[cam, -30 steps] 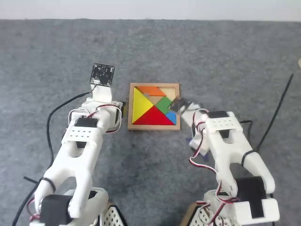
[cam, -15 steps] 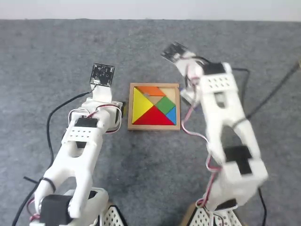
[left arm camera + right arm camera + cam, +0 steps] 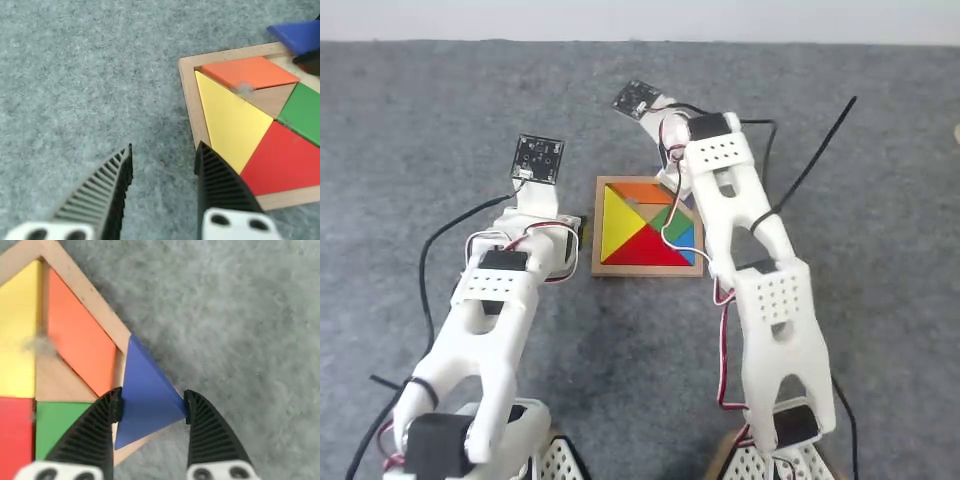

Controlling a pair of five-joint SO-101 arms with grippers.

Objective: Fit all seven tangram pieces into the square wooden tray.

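Right gripper [image 3: 152, 401] is clamped on the blue triangle [image 3: 147, 390] above a corner of the wooden tray [image 3: 85, 290], so we should turn it to match the corner gap that seems to lie beneath, beside the orange piece [image 3: 80, 335], and lower it flat clear of the rim, while our left gripper [image 3: 164, 150] rests open-fingered just beside the opposite edge.

Right claw [image 3: 152, 401] — previously at the square wooden tray's [image 3: 648, 270] right edge — now over its far right corner, clamping a blue triangular piece [image 3: 145, 385].
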